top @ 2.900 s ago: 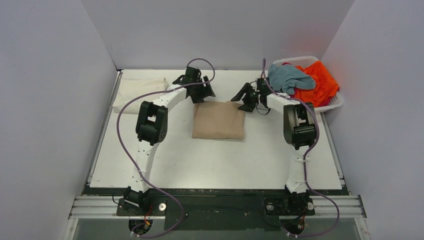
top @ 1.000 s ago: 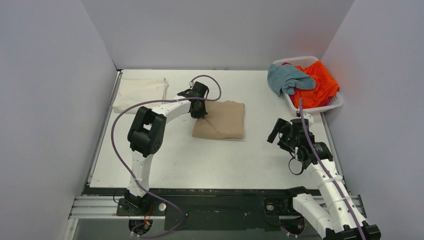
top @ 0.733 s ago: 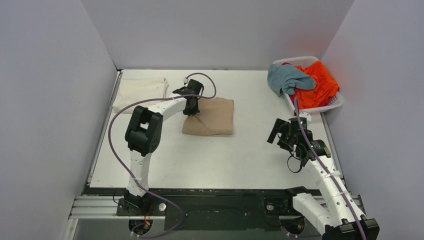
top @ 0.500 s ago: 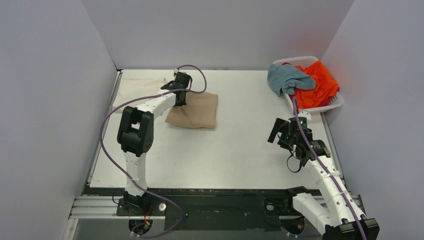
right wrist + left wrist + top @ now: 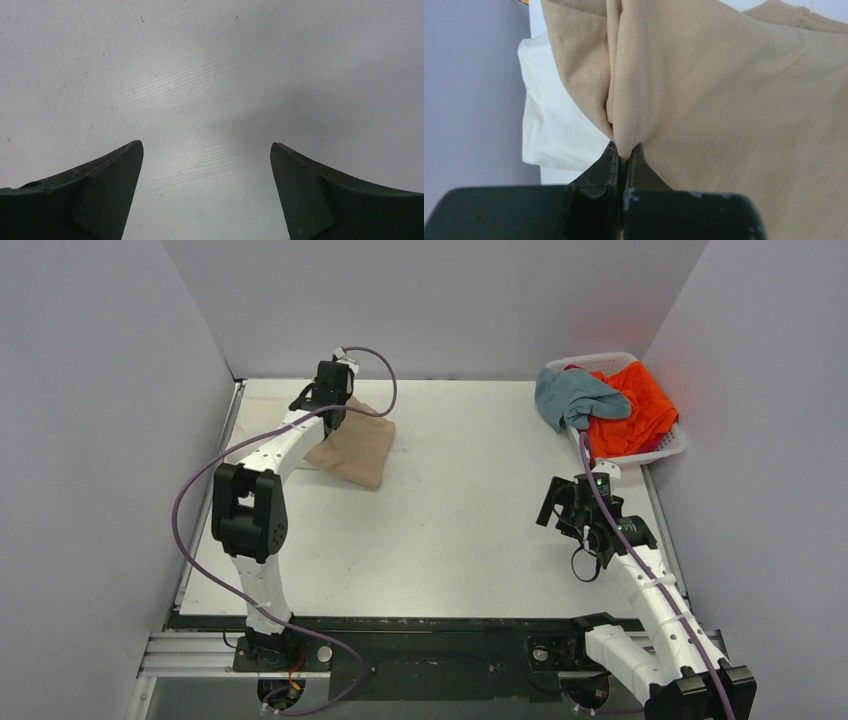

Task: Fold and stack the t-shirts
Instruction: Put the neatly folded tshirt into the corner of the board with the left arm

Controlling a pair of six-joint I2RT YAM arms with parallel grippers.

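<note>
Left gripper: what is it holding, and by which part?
The left gripper pinches the folded tan t-shirt at a bunched edge; the right gripper holds nothing.

tan t-shirt (image 5: 734, 100): soft matt fine knit. cream t-shirt (image 5: 549, 135): smooth matt cloth. table (image 5: 200, 65): white, matt, finely scratched. basket (image 5: 660, 453), far right corner: white slatted plastic.

Left end effector (image 5: 333, 405) dragged tan t-shirt (image 5: 355, 450) from tabletop centre far-left, over cream t-shirt (image 5: 549, 135). Right end effector (image 5: 557, 506) backed off right.
</note>
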